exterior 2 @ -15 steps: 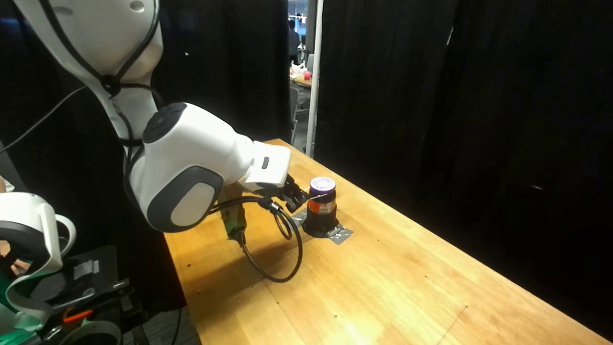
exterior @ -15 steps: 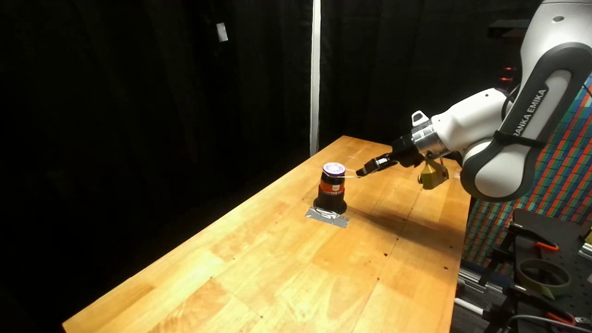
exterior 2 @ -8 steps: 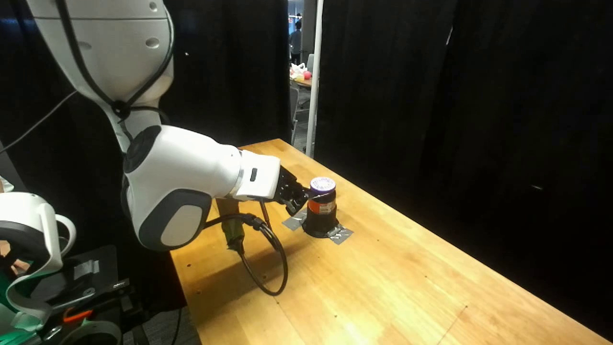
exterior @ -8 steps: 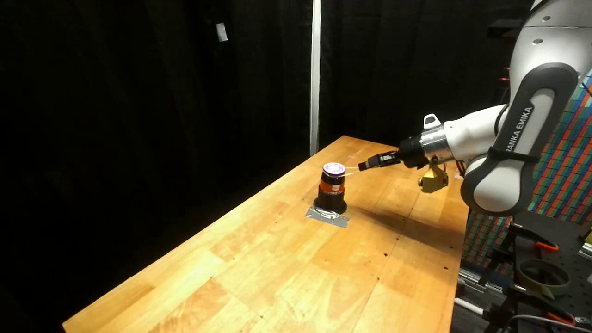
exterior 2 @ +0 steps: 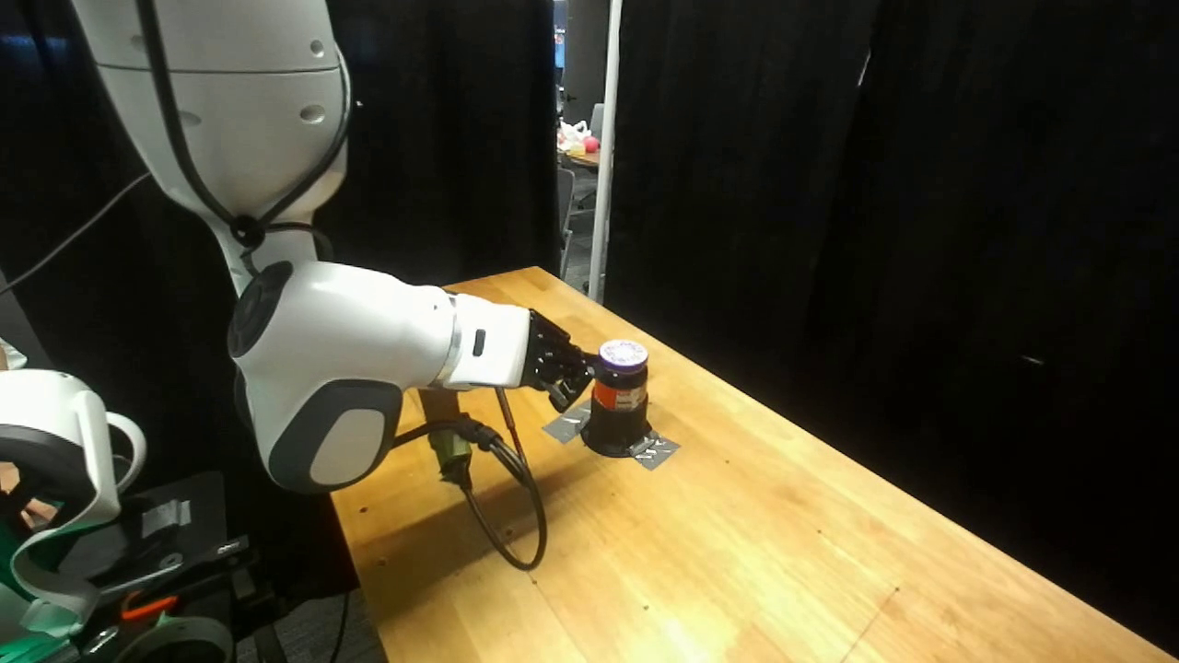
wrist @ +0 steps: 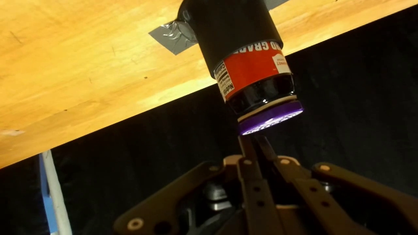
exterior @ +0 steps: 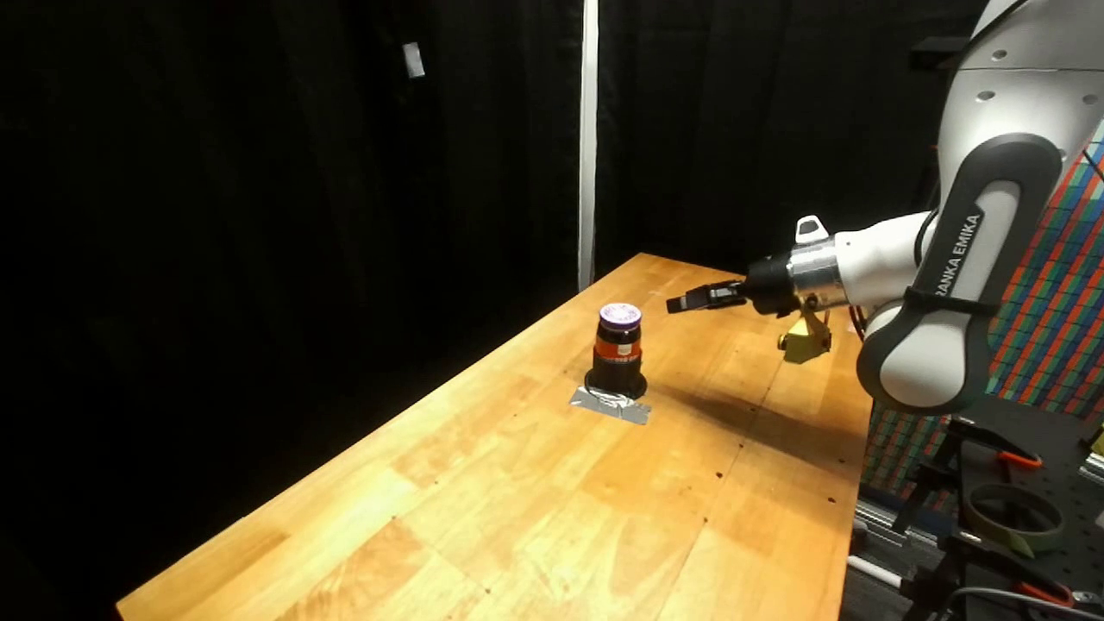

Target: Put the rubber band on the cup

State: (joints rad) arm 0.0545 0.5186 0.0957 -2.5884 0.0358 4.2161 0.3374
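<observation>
Near the cup, the arm bent, with its pincer almost level and narrowly apart at the tips.

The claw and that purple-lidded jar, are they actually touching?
Apart. In an exterior view, a strip of tabletop shows between the claw and the jar; in the wrist view they merely line up.

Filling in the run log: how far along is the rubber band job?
Done: wrist view shows the rubber band on the jar, just under its purple lid; far side hidden.
In hand: nothing visible; the gripper, slightly open, stands apart from the jar in an exterior view.
Left: probably only withdrawing the gripper, which hovers close by.
</observation>
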